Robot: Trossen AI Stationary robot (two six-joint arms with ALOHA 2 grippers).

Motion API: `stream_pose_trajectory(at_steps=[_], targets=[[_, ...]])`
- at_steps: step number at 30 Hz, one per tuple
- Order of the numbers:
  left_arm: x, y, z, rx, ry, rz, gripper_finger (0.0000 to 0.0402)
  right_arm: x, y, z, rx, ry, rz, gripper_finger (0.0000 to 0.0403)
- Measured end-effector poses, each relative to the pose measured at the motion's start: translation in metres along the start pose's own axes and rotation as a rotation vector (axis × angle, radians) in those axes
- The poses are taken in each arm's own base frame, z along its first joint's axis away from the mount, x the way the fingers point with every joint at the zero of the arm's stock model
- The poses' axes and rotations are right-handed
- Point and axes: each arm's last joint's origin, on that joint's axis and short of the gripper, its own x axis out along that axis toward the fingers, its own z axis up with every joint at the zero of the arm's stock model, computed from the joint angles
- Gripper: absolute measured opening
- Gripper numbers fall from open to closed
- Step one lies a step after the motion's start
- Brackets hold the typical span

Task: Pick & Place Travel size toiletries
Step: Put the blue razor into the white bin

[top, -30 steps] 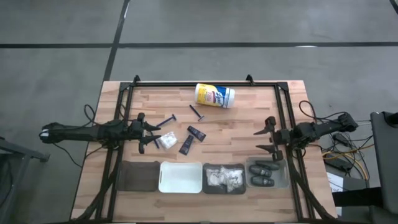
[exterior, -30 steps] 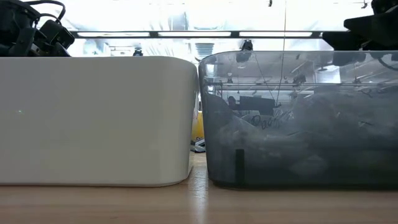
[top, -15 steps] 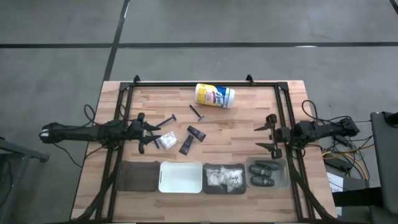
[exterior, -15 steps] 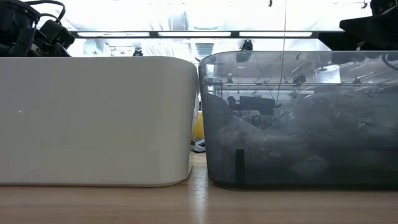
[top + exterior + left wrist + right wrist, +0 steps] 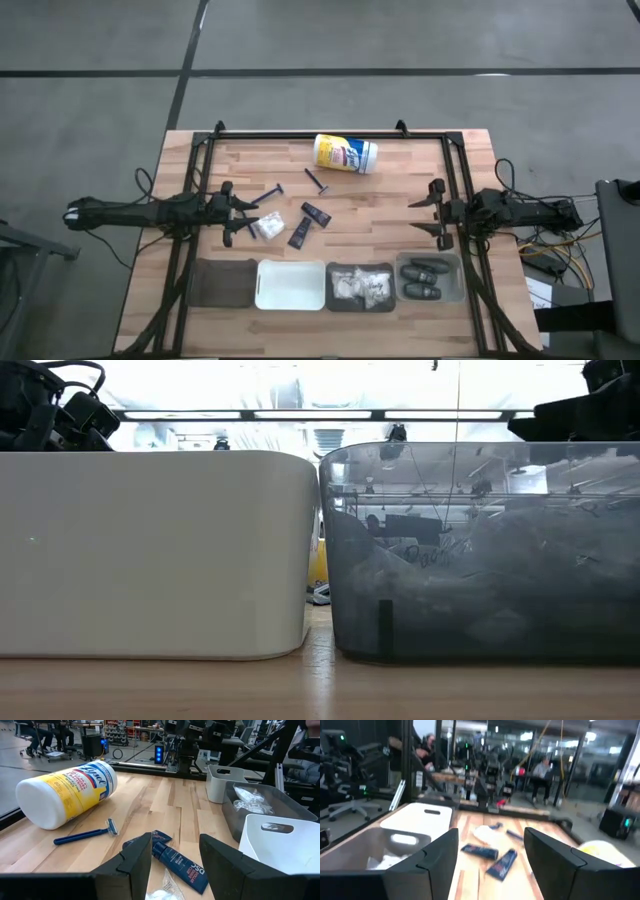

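Pulled back toward three o'clock since a second ago, my right claw [image 5: 435, 208] now hangs high over the bare table, beyond the bin of grey pods [image 5: 421, 281], fingers spread apart and holding nothing. Past those fingers I see two black tubes [image 5: 494, 857] and a white packet [image 5: 483, 833] lying on the surface [image 5: 390, 205].

My left claw [image 5: 229, 214] has not shifted; it sits at nine o'clock with its fingers parted and empty, the white packet [image 5: 266, 228] just at its tips. Outward from there, one tube [image 5: 299, 232] lies toward four o'clock of the packet and another [image 5: 317, 214] beside it toward three. A blue razor [image 5: 268, 193] sits at twelve o'clock of the packet, a second razor [image 5: 317, 182] farther toward two. The yellow canister [image 5: 345, 154] lies on its side near the far edge.

Along the six o'clock edge stand a dark bin [image 5: 222, 283], a white bin [image 5: 290, 285], a grey bin with packets [image 5: 360, 287], and the pod bin.
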Motion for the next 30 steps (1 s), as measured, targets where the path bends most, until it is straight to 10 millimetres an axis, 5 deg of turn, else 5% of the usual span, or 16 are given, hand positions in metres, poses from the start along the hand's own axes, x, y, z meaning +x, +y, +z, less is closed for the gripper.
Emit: stream_pose_trajectory(at_steps=[8, 17, 30], targets=[[0.0, 0.0, 0.0, 0.0, 0.0, 0.0, 0.0171, -0.006, -0.002, 0.018, 0.069, 0.031, -0.023, 0.0204], [0.0, 0.0, 0.0, 0.0, 0.0, -0.001, 0.0171, 0.003, -0.001, -0.005, 0.013, -0.093, -0.068, 0.0189], [0.0, 0.0, 0.0, 0.0, 0.0, 0.0, 0.0171, 0.005, 0.001, -0.019, 0.078, 0.057, -0.04, 0.0166]])
